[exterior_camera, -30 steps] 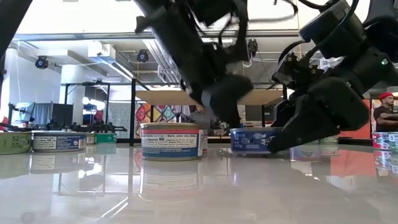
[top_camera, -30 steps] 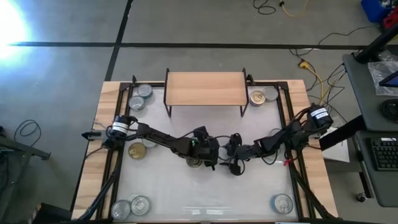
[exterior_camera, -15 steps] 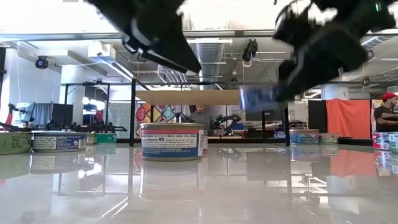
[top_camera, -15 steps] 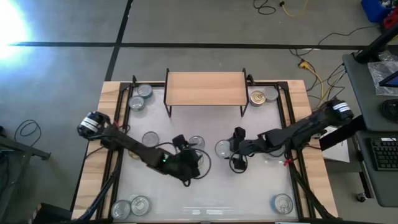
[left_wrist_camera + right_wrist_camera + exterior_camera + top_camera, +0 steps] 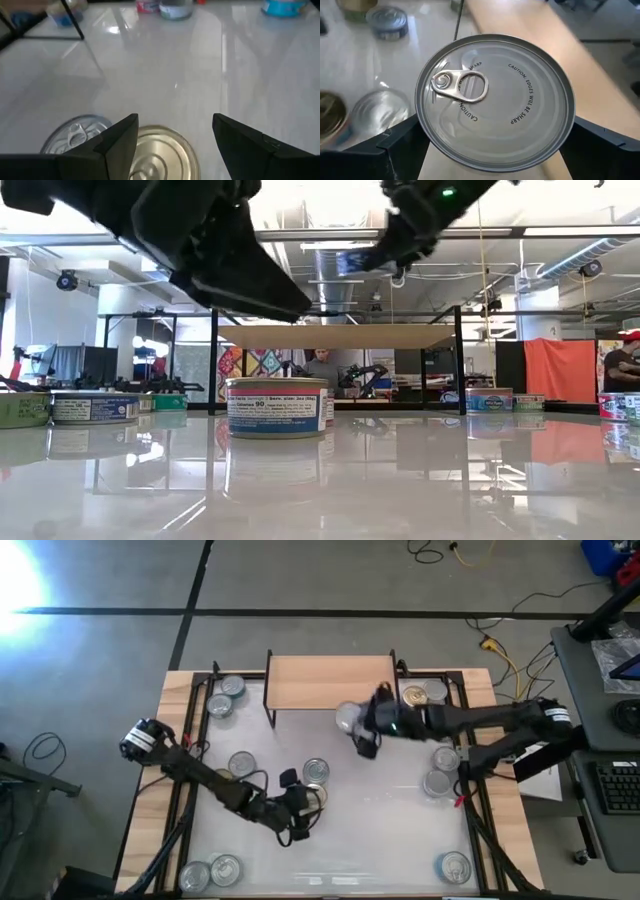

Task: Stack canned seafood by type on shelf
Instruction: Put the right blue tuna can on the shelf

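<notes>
High: right gripper (image 5: 358, 727) clamped on a round silver-topped tin (image 5: 347, 718), carried at the front edge of the light-wood shelf (image 5: 330, 681). Left gripper (image 5: 297, 821) jaws apart, just short of a gold-topped tin.

Low: held tin (image 5: 362, 262) above shelf-board height.

Left wrist: fingers (image 5: 120, 137) apart over a gold-topped tin (image 5: 157, 157), silver one (image 5: 75, 137) beside it.

Right wrist: flat pull-tab lid (image 5: 495, 95) fills the gap between the jaws, wood board beyond.
</notes>
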`<state>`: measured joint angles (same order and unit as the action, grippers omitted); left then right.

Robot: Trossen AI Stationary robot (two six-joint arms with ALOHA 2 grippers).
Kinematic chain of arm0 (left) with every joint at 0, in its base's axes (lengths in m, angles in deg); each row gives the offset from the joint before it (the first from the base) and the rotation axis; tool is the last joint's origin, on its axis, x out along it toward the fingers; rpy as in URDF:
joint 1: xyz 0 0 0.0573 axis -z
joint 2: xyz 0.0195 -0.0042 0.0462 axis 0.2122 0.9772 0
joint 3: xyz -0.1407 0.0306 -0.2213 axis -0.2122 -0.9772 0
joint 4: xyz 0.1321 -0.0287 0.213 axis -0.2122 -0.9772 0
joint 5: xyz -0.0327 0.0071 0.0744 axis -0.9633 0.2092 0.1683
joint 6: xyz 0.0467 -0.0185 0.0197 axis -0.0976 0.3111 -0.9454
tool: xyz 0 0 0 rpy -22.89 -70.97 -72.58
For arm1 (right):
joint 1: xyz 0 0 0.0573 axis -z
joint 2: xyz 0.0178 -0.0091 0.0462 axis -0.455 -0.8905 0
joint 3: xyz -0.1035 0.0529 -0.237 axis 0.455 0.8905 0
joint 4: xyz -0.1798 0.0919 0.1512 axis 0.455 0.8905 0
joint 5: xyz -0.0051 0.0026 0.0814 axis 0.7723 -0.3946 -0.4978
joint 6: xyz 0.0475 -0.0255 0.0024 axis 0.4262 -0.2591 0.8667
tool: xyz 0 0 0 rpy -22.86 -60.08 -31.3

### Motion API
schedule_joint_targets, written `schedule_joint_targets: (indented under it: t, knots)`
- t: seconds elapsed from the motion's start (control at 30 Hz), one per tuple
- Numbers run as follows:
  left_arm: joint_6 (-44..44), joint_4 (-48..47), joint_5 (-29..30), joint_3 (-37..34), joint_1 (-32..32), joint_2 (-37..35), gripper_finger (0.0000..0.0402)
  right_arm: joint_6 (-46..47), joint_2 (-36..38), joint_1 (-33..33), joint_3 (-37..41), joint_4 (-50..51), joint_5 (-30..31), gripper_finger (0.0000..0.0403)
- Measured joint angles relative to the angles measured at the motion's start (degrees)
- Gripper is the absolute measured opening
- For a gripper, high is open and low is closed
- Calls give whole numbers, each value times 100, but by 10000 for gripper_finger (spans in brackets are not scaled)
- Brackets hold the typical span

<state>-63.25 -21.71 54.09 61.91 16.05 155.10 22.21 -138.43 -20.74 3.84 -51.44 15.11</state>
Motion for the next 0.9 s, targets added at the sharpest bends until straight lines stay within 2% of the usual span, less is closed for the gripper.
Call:
schedule_joint_targets:
  t: [0.17,0.37,0.63,0.9]
  knots:
    - [-136,1366,38,-515,3,-4,240,-393,-761,772,-767,58,-690,363]
    - [-173,2570,39,-926,29,-4,240,-299,-1547,1291,-1394,501,-825,363]
    - [-819,2781,218,-784,-105,-2,240,-277,-1935,1423,-1716,686,-896,367]
    - [-903,2774,190,-711,-212,-2,240,-72,-1938,1510,-1720,697,-948,395]
